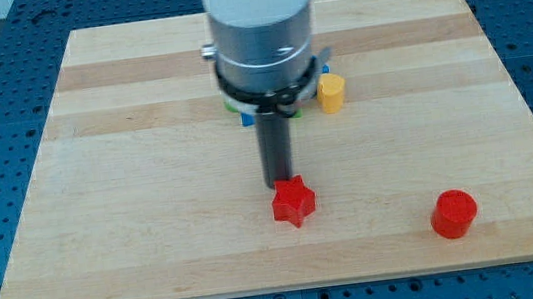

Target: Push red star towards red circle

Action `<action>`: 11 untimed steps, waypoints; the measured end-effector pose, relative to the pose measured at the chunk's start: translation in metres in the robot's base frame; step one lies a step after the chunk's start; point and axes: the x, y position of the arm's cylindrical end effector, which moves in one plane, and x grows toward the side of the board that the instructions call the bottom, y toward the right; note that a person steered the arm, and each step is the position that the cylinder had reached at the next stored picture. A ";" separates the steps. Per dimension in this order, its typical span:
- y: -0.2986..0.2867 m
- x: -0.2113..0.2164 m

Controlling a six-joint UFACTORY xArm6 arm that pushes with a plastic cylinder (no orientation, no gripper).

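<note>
Near the counter's bottom edge, the red star sits with my tip touching its upper-left side — no jaws on this rod. Off to the view's right lies the red circle, well apart; a yellow block stands behind the arm.

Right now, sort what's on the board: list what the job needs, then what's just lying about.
Job: red star, red circle toward the view's right, my tip touching the star's top-left edge.

Lying about: yellow block; green and blue blocks, mostly hidden behind the arm.
</note>
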 end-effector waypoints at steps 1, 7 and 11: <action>-0.020 0.012; 0.053 0.037; 0.084 0.052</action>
